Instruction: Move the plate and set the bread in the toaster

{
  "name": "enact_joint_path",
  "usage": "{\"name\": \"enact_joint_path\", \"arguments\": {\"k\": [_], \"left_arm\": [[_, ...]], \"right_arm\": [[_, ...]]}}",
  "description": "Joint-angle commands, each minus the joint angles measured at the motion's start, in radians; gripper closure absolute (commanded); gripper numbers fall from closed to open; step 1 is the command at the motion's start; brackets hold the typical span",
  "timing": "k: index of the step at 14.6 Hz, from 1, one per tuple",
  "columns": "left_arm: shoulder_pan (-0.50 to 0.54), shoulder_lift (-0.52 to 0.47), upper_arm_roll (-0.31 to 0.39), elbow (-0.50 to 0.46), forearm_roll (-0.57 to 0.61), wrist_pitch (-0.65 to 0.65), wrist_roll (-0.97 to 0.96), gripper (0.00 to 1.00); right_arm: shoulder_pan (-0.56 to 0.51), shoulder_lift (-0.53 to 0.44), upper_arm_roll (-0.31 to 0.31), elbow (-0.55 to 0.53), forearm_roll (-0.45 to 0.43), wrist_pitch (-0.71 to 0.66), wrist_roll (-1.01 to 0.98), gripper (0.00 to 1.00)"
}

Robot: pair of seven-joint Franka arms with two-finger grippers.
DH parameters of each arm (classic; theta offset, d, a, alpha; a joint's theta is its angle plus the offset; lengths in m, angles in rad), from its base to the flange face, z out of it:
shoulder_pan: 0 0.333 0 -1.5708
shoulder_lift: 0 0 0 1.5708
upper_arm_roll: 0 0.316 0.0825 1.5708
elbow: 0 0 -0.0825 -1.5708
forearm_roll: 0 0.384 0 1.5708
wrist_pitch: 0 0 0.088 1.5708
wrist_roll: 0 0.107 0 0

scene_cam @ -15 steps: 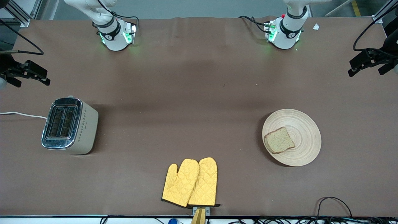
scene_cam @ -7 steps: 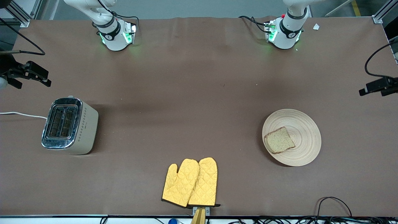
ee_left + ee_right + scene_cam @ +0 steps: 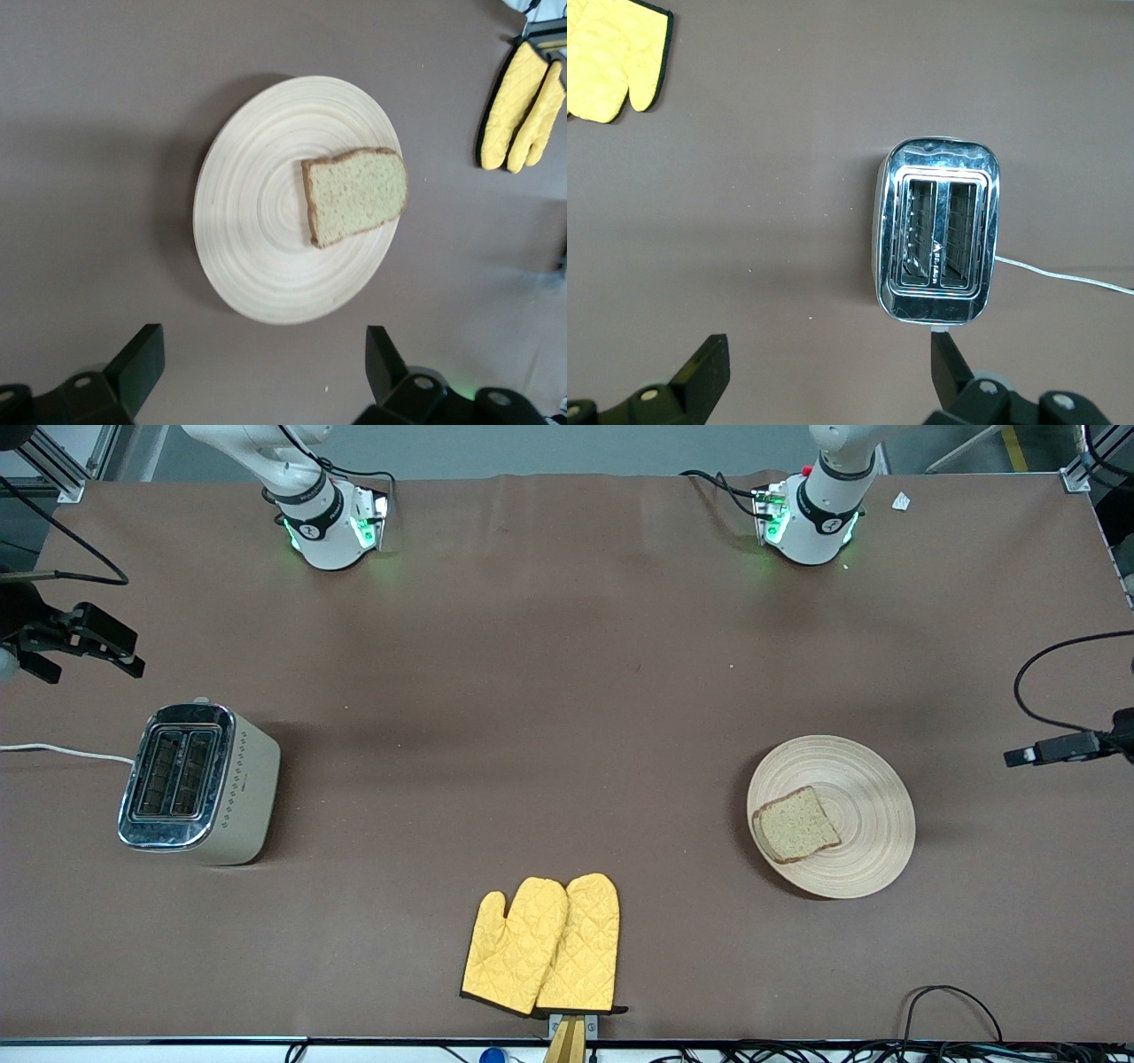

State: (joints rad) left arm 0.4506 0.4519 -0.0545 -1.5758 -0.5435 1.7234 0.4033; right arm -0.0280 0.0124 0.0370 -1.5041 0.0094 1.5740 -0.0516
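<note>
The beige ringed plate (image 3: 866, 797) lies toward the left arm's end of the table with the brown bread slice (image 3: 796, 825) flat on it. The cream toaster (image 3: 202, 783) with the chrome top stands toward the right arm's end, both slots empty. My left gripper (image 3: 1059, 749) is up over the table's end beside the plate. In the left wrist view it (image 3: 263, 359) is open and empty, apart from the plate (image 3: 252, 212) and bread (image 3: 356, 194). My right gripper (image 3: 84, 642) hovers beside the toaster (image 3: 937, 237), open (image 3: 828, 363) and empty.
A pair of yellow oven mitts (image 3: 542, 945) lies at the table edge nearest the front camera, midway between toaster and plate; it also shows in the left wrist view (image 3: 523, 106) and the right wrist view (image 3: 611, 53). The toaster's white cord (image 3: 62, 751) runs off the table's end.
My left gripper has swung along the left arm's end of the table to a spot beside the plate. My right gripper has barely moved. Plate, bread and toaster have not moved.
</note>
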Motion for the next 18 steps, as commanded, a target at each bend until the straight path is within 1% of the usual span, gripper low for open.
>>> {"name": "enact_joint_path", "arguments": {"k": [1,3,5,7,8,9,12,15,18], "left_arm": [[0.046,0.095,-0.005,0.0,-0.119,0.03,0.145,0.0],[0.06,0.175,-0.005,0.003,-0.22,0.039,0.239,0.04],[0.069,0.256,-0.005,0.008,-0.28,0.039,0.311,0.16],[0.072,0.312,-0.005,0.032,-0.32,0.047,0.321,0.19],[0.072,0.327,-0.005,0.034,-0.328,0.048,0.316,0.19],[0.074,0.349,-0.005,0.036,-0.34,0.054,0.315,0.21],[0.071,0.369,-0.005,0.036,-0.375,0.085,0.308,0.29],[0.066,0.396,-0.008,0.046,-0.384,0.091,0.312,0.38],[0.059,0.433,-0.016,0.065,-0.421,0.091,0.319,0.46]], "right_arm": [[-0.003,-0.003,0.003,-0.016,-0.003,0.005,0.013,0.0],[-0.001,-0.003,0.003,-0.016,-0.003,0.009,0.013,0.0],[-0.001,0.003,0.003,-0.018,-0.003,0.003,0.013,0.0],[-0.009,0.001,0.0,-0.016,-0.003,-0.015,0.006,0.0],[-0.007,0.0,0.0,-0.011,-0.003,-0.023,0.006,0.0],[-0.007,0.0,0.0,-0.011,-0.003,-0.026,0.004,0.0],[-0.001,-0.003,0.001,-0.011,-0.003,-0.04,0.007,0.0],[-0.004,-0.002,0.001,-0.011,-0.003,-0.035,0.007,0.0],[-0.004,0.0,0.001,-0.01,-0.005,-0.031,0.007,0.0]]}}
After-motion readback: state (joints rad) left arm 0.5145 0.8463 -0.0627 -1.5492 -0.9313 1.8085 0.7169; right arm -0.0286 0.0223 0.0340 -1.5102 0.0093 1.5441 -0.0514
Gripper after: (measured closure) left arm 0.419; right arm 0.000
